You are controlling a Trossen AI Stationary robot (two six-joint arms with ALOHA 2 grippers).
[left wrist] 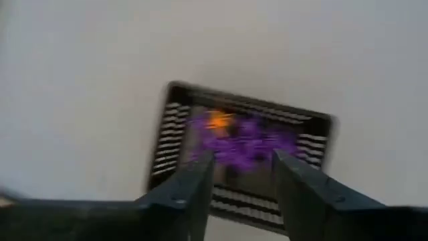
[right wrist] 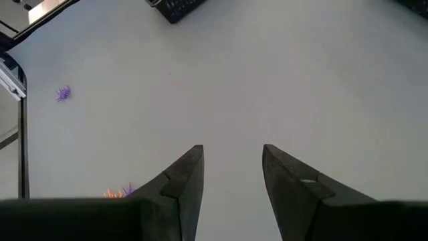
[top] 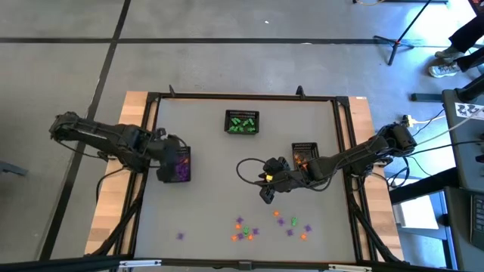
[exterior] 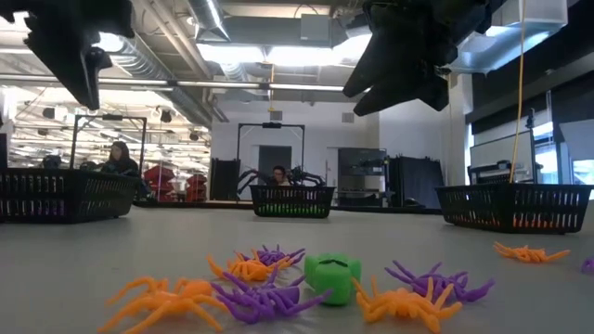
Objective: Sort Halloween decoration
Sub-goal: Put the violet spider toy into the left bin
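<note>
Small spider-like trinkets in purple and orange, and chunky green ones, lie scattered point(top: 272, 225) near the table's near edge; in the low view they fill the foreground point(exterior: 278, 283). One purple trinket point(top: 180, 235) lies apart to the left. My left gripper point(left wrist: 244, 167) hangs open above the left basket point(left wrist: 241, 147), which holds purple trinkets and one orange one. My right gripper point(right wrist: 231, 161) is open and empty over bare table, just beyond the scattered trinkets point(top: 266, 190). From the right wrist I see a purple trinket point(right wrist: 63, 93) and an orange one point(right wrist: 115, 193).
Three black mesh baskets stand on the table: one with purple pieces at the left point(top: 181, 165), one with green pieces at the far middle point(top: 243, 122), one with orange pieces at the right point(top: 305, 155). A black cable loops near the right gripper point(top: 246, 168). People sit in the room beyond point(exterior: 119, 160).
</note>
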